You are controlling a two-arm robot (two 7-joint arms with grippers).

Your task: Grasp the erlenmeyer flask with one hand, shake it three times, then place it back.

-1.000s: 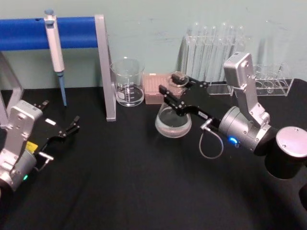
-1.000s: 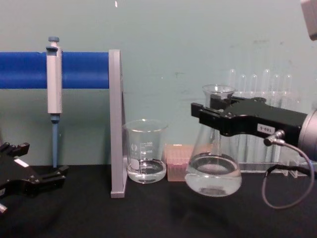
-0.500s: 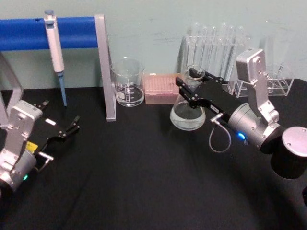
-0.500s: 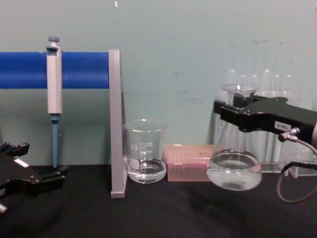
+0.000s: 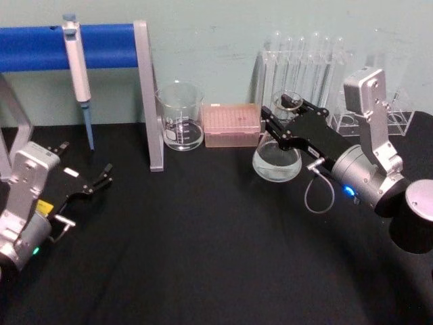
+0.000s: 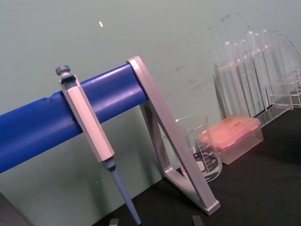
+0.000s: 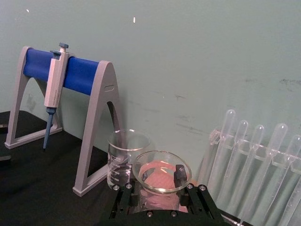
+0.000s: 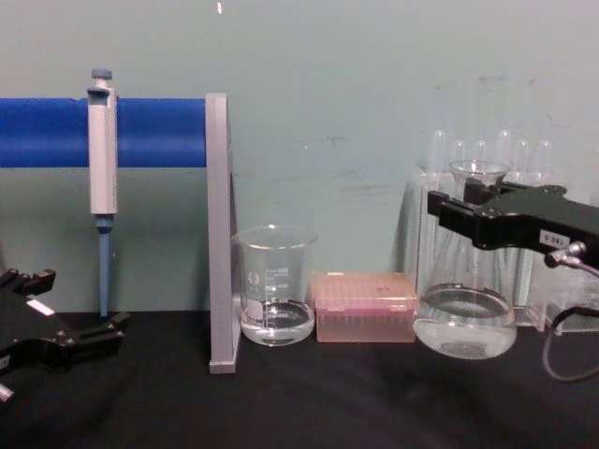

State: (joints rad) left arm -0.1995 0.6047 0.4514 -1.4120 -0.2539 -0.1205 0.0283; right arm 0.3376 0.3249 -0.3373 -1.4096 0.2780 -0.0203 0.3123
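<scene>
Head view: right gripper (image 5: 283, 116), fingers closed on the neck of the flask (image 5: 276, 162), holds it near the bench's (image 5: 203, 257) back edge, right of middle, tip box (image 5: 232, 125) just beside, tubes (image 5: 304, 61) behind. The left gripper (image 5: 101, 177) sits parked by the left edge.

Right wrist view: the flask mouth stands open.

Chest view: liquid (image 8: 465, 337) could slosh out in a hard shake, and a backward swing could strike the tubes. Open room lies toward the front.

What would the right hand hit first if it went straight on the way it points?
Likely the pink tip box, just beyond the erlenmeyer flask that the right hand holds by the neck. Depth and height are unclear.
</scene>
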